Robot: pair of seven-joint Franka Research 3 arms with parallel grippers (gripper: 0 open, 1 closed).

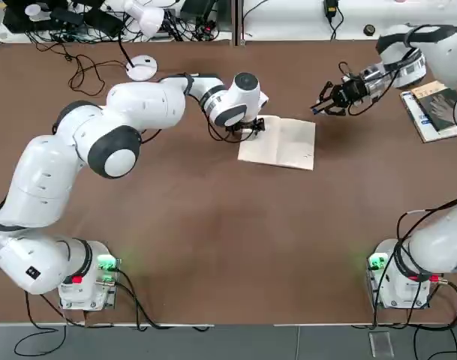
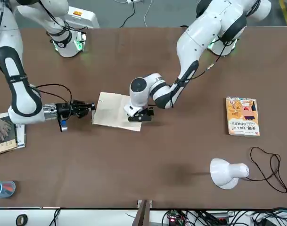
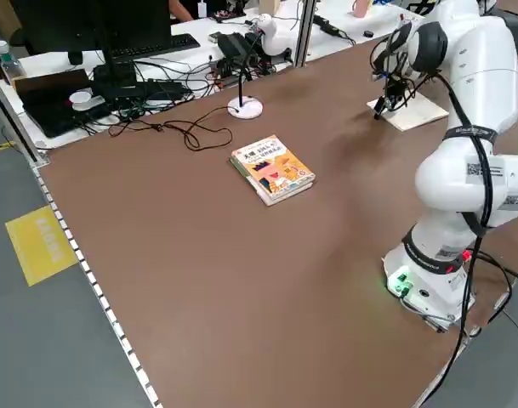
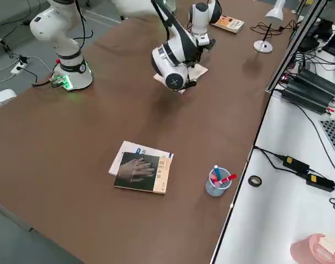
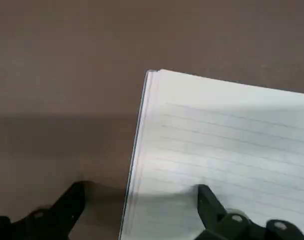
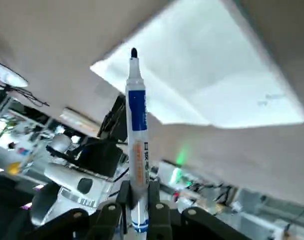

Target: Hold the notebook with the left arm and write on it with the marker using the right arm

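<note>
Right hand (image 6: pixel 140 187): fingers clamped on the marker (image 6: pixel 138 120). Location: near the notebook (image 1: pixel 292 142), on its right side. The marker's dark tip is exposed; contact with the page cannot be determined.

Left hand (image 5: pixel 143 187): fingers apart, at the notebook's left edge. One finger is over the page, the other beyond the edge. Contact cannot be determined.

Notebook: open and flat on the desk (image 1: pixel 213 240). Small marks show near one corner of a page.

Cup (image 4: pixel 215 188): clear, upright, on the desk at the robot's right, near the far edge. Contents: pens, including one red-capped pen (image 4: pixel 228 179) leaning out over the rim and one blue pen (image 4: pixel 217 172).

Pink container (image 4: pixel 303 253): on the white counter (image 4: pixel 255 220) beyond the desk. Contents: a pale item (image 4: pixel 327 243) at the mouth; the remainder cannot be identified.
</note>
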